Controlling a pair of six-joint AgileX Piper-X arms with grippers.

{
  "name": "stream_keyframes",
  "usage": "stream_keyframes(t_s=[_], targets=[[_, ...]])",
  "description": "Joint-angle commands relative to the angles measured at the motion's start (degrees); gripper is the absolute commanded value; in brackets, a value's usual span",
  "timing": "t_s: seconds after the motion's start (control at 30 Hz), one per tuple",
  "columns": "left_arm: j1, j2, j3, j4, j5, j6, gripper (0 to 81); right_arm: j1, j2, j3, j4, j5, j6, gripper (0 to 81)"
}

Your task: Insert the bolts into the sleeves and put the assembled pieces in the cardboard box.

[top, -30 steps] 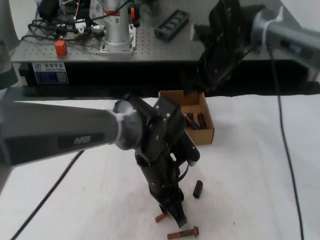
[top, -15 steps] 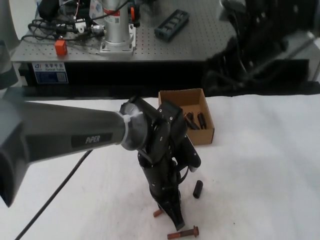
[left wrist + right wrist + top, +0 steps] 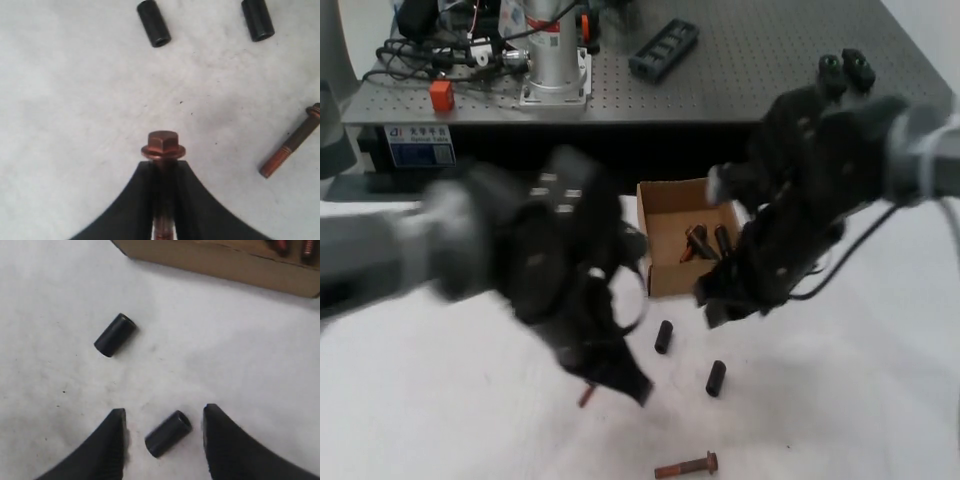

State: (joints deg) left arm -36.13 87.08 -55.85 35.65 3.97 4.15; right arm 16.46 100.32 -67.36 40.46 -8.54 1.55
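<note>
My left gripper (image 3: pixel 163 167) is shut on a copper bolt (image 3: pixel 162 146), whose hex head sticks out past the fingertips. In the high view this gripper (image 3: pixel 625 380) hangs over the white cloth, left of the sleeves. Two black sleeves (image 3: pixel 663 337) (image 3: pixel 716 378) lie on the cloth in front of the cardboard box (image 3: pixel 658 278). My right gripper (image 3: pixel 165 411) is open just above the cloth, with one sleeve (image 3: pixel 168 433) lying between its fingers and the other sleeve (image 3: pixel 115 334) farther off. In the high view it (image 3: pixel 715 300) hangs by the box's front right corner. A second bolt (image 3: pixel 686 466) lies near the front edge.
The box (image 3: pixel 225 262) holds several assembled dark pieces (image 3: pixel 705 242). A raised metal breadboard (image 3: pixel 720 80) with cables, a post and a black tray runs along the back. The white cloth (image 3: pixel 860 400) lies bare to the right.
The left arm has swung left and back with a bolt in its gripper, uncovering a second sleeve. The right arm has come down from the back to the sleeves beside the box.
</note>
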Motion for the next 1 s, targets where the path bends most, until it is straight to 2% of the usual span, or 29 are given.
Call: stream_keyframes(t_s=[0.0, 0.17, 0.3, 0.57, 0.63, 0.87, 0.97], targets=[[1.1, -7.3, 5.1, -1.9, -0.9, -2.1, 0.6, 1.3, 3.7, -3.2, -1.4, 0.7, 1.2, 34.9], [2.1, -15.9, 9.8, -1.9, -0.8, -2.1, 0.6, 1.0, 7.7, -6.4, 5.8, 5.5, 3.3, 34.9], [2.1, -18.9, 10.8, -1.9, -0.8, -2.5, 0.6, 0.7, 8.4, -5.5, 6.2, 5.2, 5.3, 34.9], [2.1, -19.1, 10.9, -0.9, -0.8, -2.6, 0.6, 1.7, 10.4, -5.6, 9.5, 4.5, 10.3, 34.9], [2.1, -19.1, 10.9, 0.3, -0.8, -2.6, 0.6, 1.9, 11.1, -5.6, 9.6, 2.5, 10.5, 34.9], [2.1, -19.1, 10.9, 1.6, -0.8, -2.6, 0.6, 3.0, 11.7, -5.5, 11.4, 2.9, 11.3, 34.9], [2.1, -19.1, 10.9, 1.8, -0.8, -2.6, 0.6, 3.0, 11.7, -5.5, 11.6, 2.8, 11.3, 27.6]])
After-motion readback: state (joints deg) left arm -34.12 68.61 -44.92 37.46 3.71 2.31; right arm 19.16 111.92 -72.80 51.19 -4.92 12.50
